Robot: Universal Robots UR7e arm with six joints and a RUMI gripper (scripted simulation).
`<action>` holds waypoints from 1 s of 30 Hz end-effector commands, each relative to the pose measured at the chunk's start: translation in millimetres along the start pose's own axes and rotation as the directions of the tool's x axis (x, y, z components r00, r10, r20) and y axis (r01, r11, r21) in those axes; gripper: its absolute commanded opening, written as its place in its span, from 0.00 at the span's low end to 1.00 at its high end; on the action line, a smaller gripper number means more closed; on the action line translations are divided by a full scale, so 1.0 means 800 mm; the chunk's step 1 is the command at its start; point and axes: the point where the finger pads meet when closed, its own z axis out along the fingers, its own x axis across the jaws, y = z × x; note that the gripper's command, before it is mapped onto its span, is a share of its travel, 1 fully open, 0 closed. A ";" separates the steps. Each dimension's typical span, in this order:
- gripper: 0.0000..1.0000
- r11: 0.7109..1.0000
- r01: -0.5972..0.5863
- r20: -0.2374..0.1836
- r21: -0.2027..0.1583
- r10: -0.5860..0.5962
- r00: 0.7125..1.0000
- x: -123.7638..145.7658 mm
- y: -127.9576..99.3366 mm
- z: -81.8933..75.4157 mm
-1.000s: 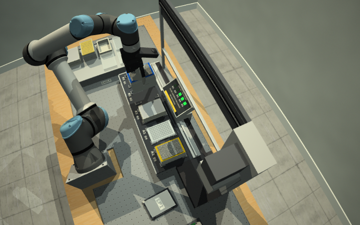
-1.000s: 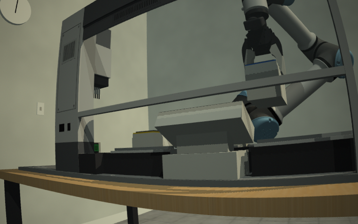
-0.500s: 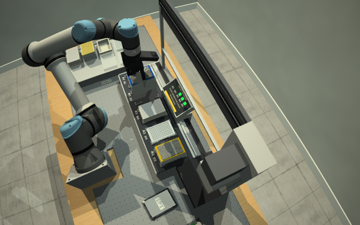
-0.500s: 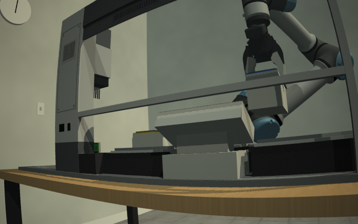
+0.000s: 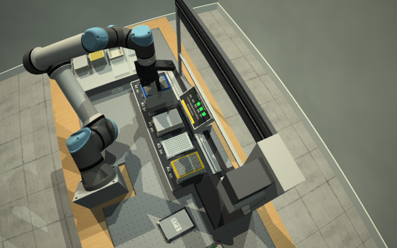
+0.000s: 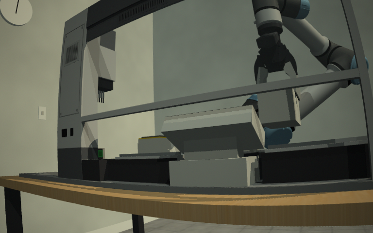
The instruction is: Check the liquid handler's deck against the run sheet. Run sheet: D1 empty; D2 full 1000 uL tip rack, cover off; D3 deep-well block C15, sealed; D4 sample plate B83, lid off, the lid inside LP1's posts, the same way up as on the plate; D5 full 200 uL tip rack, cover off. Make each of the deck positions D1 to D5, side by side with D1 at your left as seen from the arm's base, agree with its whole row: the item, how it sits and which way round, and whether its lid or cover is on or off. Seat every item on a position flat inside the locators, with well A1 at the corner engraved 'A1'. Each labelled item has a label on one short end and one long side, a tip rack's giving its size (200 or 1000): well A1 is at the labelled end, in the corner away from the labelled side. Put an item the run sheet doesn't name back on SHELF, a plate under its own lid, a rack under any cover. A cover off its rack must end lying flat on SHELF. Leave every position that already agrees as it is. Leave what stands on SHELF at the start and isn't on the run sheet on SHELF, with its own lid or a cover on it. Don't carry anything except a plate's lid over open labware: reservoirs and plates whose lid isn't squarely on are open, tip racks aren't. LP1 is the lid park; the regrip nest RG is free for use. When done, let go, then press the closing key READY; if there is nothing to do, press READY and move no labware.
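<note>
My gripper (image 5: 152, 85) is shut on a blue-rimmed tip rack (image 5: 155, 87) with no cover on it. It holds the rack in the air over the D1 and D2 end of the deck, and I cannot tell which of the two it is over. In the side view the gripper (image 6: 276, 72) holds the rack (image 6: 278, 105) well above the deck. The D2 position (image 5: 160, 105) looks dark and bare. D3 holds a grey sealed block (image 5: 168, 121). D4 holds an open white well plate (image 5: 177, 144). D5 holds a yellow-rimmed tip rack (image 5: 187, 165), uncovered.
SHELF (image 5: 101, 68) at the back holds a grey box (image 5: 80, 62), a yellow rack (image 5: 97, 55), an open white box (image 5: 115, 53) and a flat pale cover (image 5: 124, 66). The key panel (image 5: 195, 108) stands beside the deck. The LP1 pad (image 5: 177, 223) lies near the front. The handler's gantry bar (image 6: 220, 96) crosses the side view.
</note>
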 end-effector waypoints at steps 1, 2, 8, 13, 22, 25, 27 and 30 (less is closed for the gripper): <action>0.00 1.000 0.000 0.000 0.001 0.000 1.000 0.000 -0.001 0.008; 0.00 1.000 0.000 0.000 0.001 0.000 1.000 0.000 -0.001 0.008; 0.00 1.000 0.000 0.000 0.001 0.000 1.000 0.000 -0.001 0.020; 0.00 1.000 0.000 0.000 0.001 0.000 1.000 0.000 -0.001 0.031; 0.00 1.000 0.000 0.000 0.001 0.000 1.000 0.000 -0.001 0.045; 0.00 1.000 0.000 0.000 0.001 0.000 1.000 0.000 -0.001 0.051; 0.00 1.000 0.000 0.000 0.001 0.000 1.000 0.000 -0.001 0.055; 0.00 1.000 0.000 0.000 0.001 0.000 1.000 0.000 -0.001 0.062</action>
